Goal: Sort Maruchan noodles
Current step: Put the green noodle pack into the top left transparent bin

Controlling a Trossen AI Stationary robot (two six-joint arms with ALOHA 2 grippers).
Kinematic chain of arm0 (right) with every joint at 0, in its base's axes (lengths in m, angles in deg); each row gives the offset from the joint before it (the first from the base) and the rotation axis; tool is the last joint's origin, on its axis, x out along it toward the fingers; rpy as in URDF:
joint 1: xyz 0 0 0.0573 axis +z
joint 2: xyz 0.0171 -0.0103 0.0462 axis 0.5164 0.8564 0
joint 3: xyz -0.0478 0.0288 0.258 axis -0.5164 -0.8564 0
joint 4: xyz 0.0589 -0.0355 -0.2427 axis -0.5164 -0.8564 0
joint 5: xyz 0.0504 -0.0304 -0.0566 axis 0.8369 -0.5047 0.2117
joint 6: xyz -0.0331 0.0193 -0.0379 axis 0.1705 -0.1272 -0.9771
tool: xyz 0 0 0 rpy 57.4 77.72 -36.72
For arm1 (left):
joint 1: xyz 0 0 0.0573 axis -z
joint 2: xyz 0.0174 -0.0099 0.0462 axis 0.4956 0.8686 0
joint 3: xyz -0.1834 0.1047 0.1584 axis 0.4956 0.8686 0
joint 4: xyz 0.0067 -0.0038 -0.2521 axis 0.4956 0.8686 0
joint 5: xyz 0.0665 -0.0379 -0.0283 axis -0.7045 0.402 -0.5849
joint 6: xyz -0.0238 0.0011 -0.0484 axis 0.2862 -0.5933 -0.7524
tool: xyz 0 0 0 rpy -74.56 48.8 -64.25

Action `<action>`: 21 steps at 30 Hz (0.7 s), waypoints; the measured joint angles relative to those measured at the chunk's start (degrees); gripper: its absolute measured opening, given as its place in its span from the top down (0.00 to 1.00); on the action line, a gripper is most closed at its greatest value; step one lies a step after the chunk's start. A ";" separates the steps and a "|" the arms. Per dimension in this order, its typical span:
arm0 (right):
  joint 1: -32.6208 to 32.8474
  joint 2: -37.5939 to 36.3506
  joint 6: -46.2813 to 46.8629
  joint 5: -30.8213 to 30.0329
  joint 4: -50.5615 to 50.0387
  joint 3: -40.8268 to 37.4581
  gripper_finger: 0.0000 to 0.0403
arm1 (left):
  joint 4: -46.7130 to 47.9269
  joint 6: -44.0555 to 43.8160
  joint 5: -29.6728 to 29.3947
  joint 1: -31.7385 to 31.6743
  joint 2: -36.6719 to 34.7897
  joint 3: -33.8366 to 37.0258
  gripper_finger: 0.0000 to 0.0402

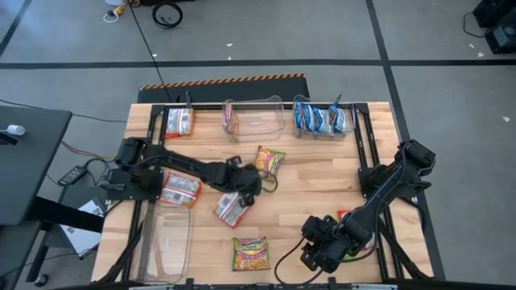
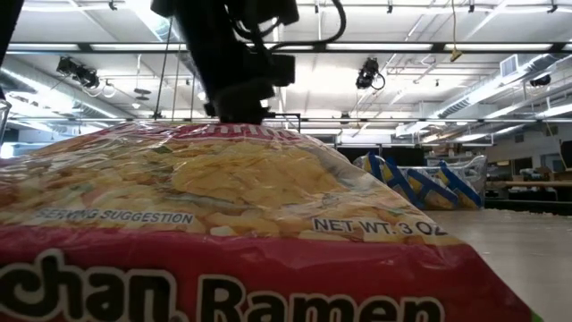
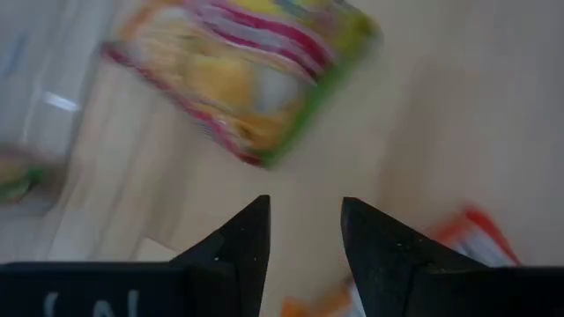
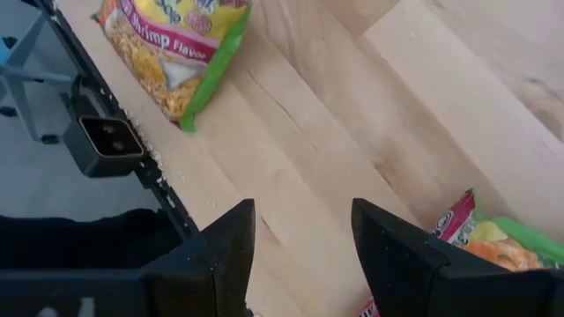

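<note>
the left gripper [image 1: 251, 187] hovers over the middle of the table [image 1: 322, 185] with its fingers [image 3: 251, 231] parted a narrow way and nothing between them, poised between a yellow-green packet [image 1: 269, 160] just beyond it and a red-and-white packet [image 1: 230, 209] lying just on its near side. the right gripper [image 4: 300, 231] waits raised at the near right of the table, its fingers spread somewhat wider and also empty, with a yellow-green shrimp packet [image 4: 167, 44] ahead of it near the table's front edge. the maruchan noodles are scattered: blue-and-white packets [image 1: 321, 118] stand in the far right tub [image 1: 300, 103], one red-orange packet [image 1: 179, 122] sits at the far left, another red packet [image 1: 181, 190] lies by the left arm's base beside the near left tub [image 1: 168, 242], and the far middle tub [image 1: 274, 121] seems to hold one packet against its left wall. the main risk, as i judge it, is the narrow opening: coming down on a flat crinkly packet with so little spread could pinch only loose film, so the packet slips or swings on lifting. the two packets lie close on either side of the left gripper, so a descent slightly off could nudge the wrong one. the left arm also stretches over the red packet near its base, and a sweep back could drag it.
</note>
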 joint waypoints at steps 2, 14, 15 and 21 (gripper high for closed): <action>-0.10 0.00 0.00 -0.35 0.06 0.00 0.52 | -2.55 -3.90 -0.47 -2.07 0.00 -0.03 0.64; -0.39 0.00 1.13 -1.65 0.54 0.00 0.52 | -8.09 -8.20 -0.45 -10.51 2.26 -0.02 0.63; -0.39 0.00 1.13 -1.65 0.67 0.00 0.52 | -8.41 -8.69 0.63 -10.72 2.88 0.01 0.63; -0.44 0.00 1.16 -0.75 1.55 0.02 0.52 | -9.03 -13.87 9.41 -10.20 6.96 0.00 0.63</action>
